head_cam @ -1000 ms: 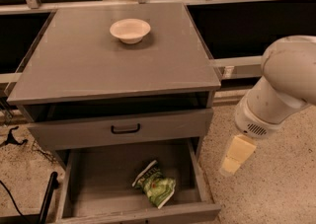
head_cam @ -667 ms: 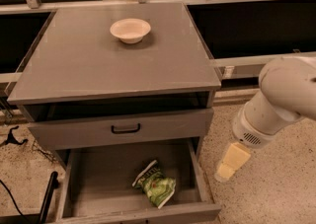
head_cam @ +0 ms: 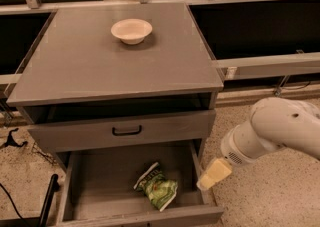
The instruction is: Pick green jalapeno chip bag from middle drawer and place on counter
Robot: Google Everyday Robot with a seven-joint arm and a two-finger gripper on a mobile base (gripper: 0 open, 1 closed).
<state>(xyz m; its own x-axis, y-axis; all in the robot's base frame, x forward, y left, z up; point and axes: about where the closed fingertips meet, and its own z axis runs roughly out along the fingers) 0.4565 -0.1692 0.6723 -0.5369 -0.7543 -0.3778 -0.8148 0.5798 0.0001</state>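
In the camera view, the green jalapeno chip bag (head_cam: 156, 188) lies in the open middle drawer (head_cam: 100, 181), not yet picked. The gripper (head_cam: 214, 174) hovers over the drawer's right wall, and whether it is open cannot be told. Grasping the bag and placing it on the counter (head_cam: 90, 66), beside the bowl (head_cam: 131, 30), remain.

Glossy foil bag (head_cam: 157, 189), matt gripper (head_cam: 207, 182) — beside drawer (head_cam: 100, 181)

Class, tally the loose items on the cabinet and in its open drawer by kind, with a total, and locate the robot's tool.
cream bowl: 1, on the counter
green jalapeno chip bag: 1, in the middle drawer
Total: 2
The tool is by the drawer's right wall, apart from the bag.
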